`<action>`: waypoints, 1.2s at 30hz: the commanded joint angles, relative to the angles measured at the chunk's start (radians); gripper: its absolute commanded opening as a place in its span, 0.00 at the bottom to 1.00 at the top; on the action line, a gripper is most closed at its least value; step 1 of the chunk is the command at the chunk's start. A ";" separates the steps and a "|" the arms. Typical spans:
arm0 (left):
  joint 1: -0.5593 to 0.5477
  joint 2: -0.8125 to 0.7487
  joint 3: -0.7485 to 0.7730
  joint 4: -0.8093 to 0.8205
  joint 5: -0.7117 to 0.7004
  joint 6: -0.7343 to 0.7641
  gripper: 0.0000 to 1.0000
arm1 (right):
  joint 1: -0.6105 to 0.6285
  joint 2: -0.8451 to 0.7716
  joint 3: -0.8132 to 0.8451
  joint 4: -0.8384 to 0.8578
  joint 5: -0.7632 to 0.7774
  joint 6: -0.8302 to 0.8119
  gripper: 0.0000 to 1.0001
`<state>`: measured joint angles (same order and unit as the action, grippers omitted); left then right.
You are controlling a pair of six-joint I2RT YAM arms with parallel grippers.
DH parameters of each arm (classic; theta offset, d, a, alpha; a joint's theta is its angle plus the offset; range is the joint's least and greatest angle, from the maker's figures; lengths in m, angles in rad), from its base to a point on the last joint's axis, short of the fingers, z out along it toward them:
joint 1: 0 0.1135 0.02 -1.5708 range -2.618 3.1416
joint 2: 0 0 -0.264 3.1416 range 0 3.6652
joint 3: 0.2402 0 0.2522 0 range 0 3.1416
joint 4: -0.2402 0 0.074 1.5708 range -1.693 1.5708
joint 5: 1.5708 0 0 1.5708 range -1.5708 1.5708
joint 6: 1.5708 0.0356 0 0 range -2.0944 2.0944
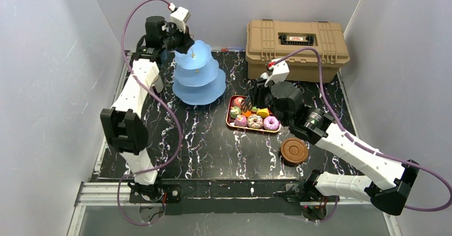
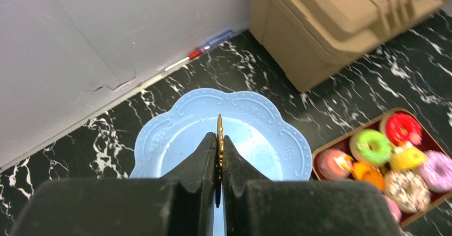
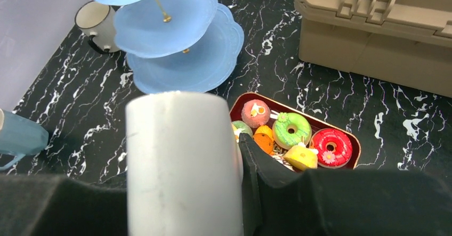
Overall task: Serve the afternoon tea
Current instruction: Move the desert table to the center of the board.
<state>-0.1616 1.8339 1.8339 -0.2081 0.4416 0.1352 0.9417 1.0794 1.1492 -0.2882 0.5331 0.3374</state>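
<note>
At the back left, the gold top ring (image 2: 219,127) of the blue stand (image 2: 160,140) is pinched tight by the left gripper (image 2: 219,140). The stand should be held straight up if lifted. Toy donuts (image 2: 371,146) are seen in the red tray (image 1: 228,114). At the right, a white cup (image 3: 184,161) is gripped by the right gripper (image 1: 251,98). It should be set gently on the brown saucers (image 1: 294,149).

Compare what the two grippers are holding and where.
The left gripper is pinched shut on the thin gold handle atop the blue stand; the right gripper holds a wide white cup. The left gripper sits far left at the back; the right gripper hangs nearer the centre, by the red tray of donuts. Both are holding something.
</note>
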 commanded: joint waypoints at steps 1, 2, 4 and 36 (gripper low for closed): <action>-0.054 -0.222 -0.137 0.032 0.029 0.081 0.00 | -0.007 -0.019 -0.029 0.070 0.033 -0.007 0.21; -0.064 -0.255 -0.183 0.036 0.021 0.102 0.00 | -0.007 -0.017 -0.036 0.076 0.035 -0.009 0.21; -0.097 -0.319 -0.285 0.051 -0.003 0.145 0.00 | -0.007 -0.012 -0.050 0.087 0.040 -0.014 0.21; -0.172 -0.567 -0.514 -0.060 -0.119 0.150 0.00 | -0.082 0.006 -0.281 0.279 0.020 -0.012 0.13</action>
<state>-0.3298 1.3403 1.3315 -0.2745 0.3237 0.3370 0.8677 1.0904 0.8745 -0.0906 0.5598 0.3149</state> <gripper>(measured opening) 0.021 0.434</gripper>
